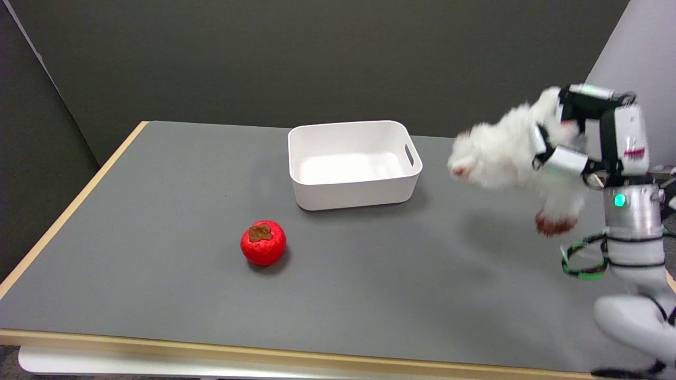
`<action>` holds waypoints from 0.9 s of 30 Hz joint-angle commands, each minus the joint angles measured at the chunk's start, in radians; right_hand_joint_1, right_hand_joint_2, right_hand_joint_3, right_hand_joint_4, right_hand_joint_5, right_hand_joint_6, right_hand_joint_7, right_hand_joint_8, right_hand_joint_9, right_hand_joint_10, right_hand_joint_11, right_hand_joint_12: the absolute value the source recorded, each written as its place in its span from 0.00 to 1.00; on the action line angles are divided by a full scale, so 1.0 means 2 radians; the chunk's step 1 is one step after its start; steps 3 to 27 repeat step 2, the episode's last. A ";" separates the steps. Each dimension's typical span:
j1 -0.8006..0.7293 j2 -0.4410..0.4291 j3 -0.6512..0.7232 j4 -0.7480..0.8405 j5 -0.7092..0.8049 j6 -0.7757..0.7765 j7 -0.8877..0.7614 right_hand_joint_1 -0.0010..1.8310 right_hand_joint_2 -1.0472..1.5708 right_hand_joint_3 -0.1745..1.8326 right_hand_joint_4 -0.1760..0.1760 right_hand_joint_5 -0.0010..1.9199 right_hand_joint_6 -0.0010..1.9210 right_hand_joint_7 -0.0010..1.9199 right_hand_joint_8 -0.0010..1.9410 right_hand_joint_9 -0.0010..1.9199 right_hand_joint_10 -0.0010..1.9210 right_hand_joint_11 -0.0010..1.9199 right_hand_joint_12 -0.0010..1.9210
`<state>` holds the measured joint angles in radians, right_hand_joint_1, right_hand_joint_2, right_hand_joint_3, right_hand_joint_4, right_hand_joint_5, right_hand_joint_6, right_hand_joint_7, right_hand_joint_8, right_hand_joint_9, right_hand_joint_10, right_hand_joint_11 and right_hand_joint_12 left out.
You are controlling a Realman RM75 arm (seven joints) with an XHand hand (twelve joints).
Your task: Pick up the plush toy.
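Sitting nearest on the grey table (158, 295) is a red persimmon (263, 243). Beyond it stands a white bin (354, 198) (nothing inside), and rightward the right hand (586, 132) grips the white plush toy (501, 153), held above the tabletop.

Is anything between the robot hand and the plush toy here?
No. The right robot hand already grips the fluffy white plush toy and holds it in the air above the grey table; nothing visible intervenes.

White arm, black-and-white hand

The right hand (591, 134) has black and silver segments with a red marking; the silver wrist shows a green light, with green-black cable looped beside it.
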<state>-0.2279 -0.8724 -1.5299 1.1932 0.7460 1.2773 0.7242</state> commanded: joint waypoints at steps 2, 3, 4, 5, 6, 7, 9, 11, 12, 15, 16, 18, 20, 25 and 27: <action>0.158 0.051 0.030 0.046 0.021 -0.089 -0.035 0.62 0.64 0.56 0.58 0.54 1.00 0.67 1.00 0.70 1.00 0.64 1.00; 0.158 0.051 0.030 0.046 0.021 -0.089 -0.035 0.62 0.64 0.56 0.58 0.54 1.00 0.67 1.00 0.70 1.00 0.64 1.00; 0.158 0.051 0.030 0.046 0.021 -0.089 -0.035 0.62 0.64 0.56 0.58 0.54 1.00 0.67 1.00 0.70 1.00 0.64 1.00; 0.158 0.051 0.030 0.046 0.021 -0.089 -0.035 0.62 0.64 0.56 0.58 0.54 1.00 0.67 1.00 0.70 1.00 0.64 1.00; 0.158 0.051 0.030 0.046 0.021 -0.089 -0.035 0.62 0.64 0.56 0.58 0.54 1.00 0.67 1.00 0.70 1.00 0.64 1.00; 0.158 0.051 0.030 0.046 0.021 -0.089 -0.035 0.62 0.64 0.56 0.58 0.54 1.00 0.67 1.00 0.70 1.00 0.64 1.00; 0.158 0.051 0.030 0.046 0.021 -0.089 -0.035 0.62 0.64 0.56 0.58 0.54 1.00 0.67 1.00 0.70 1.00 0.64 1.00; 0.158 0.051 0.030 0.046 0.021 -0.089 -0.035 0.62 0.64 0.56 0.58 0.54 1.00 0.67 1.00 0.70 1.00 0.64 1.00; 0.158 0.051 0.030 0.046 0.021 -0.089 -0.035 0.62 0.64 0.56 0.58 0.54 1.00 0.67 1.00 0.70 1.00 0.64 1.00; 0.158 0.051 0.030 0.046 0.021 -0.089 -0.035 0.62 0.64 0.56 0.58 0.54 1.00 0.67 1.00 0.70 1.00 0.64 1.00; 0.158 0.051 0.030 0.046 0.021 -0.089 -0.035 0.62 0.64 0.56 0.58 0.54 1.00 0.67 1.00 0.70 1.00 0.64 1.00; 0.158 0.051 0.030 0.046 0.021 -0.089 -0.035 0.62 0.64 0.56 0.58 0.54 1.00 0.67 1.00 0.70 1.00 0.64 1.00; 0.158 0.051 0.030 0.046 0.021 -0.089 -0.035 0.62 0.64 0.56 0.58 0.54 1.00 0.67 1.00 0.70 1.00 0.64 1.00; 0.158 0.051 0.030 0.046 0.021 -0.089 -0.035 0.62 0.64 0.56 0.58 0.54 1.00 0.67 1.00 0.70 1.00 0.64 1.00; 0.158 0.051 0.030 0.046 0.021 -0.089 -0.035 0.62 0.64 0.56 0.58 0.54 1.00 0.67 1.00 0.70 1.00 0.64 1.00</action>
